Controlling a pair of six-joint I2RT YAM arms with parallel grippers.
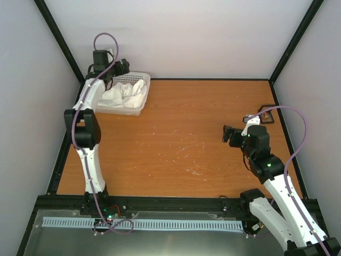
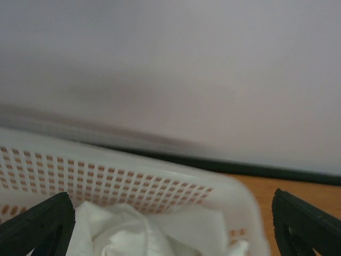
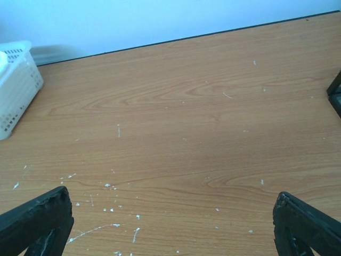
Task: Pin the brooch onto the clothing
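1. Pale walls and black frame posts on three sides of an orange wood table (image 1: 181,122); wide bare stretch across the middle, flecked with white scuffs.
2. Clothing (image 1: 125,95) — a white shirt, crumpled in a white perforated basket (image 1: 143,81) at the far left corner. Likely light, limp and prone to bunching; best pinched at a raised fold and lifted clear of the basket wall before spreading flat.
3. Brooch: too small to be sure of; perhaps the reddish-brown speck (image 1: 265,116) inside a small black frame cube (image 1: 266,108) by the far right edge. Judged tiny, rigid and easy to flick away — best nipped across its rim.
4. Left gripper (image 2: 170,226): released wide, poised just above the shirt, grasping nothing.
5. Right gripper (image 3: 170,224): released wide, empty, above bare table near the cube.
6. Edges to mind: basket rim, left wall, right frame rail. Ample room mid-table for laying the shirt out.
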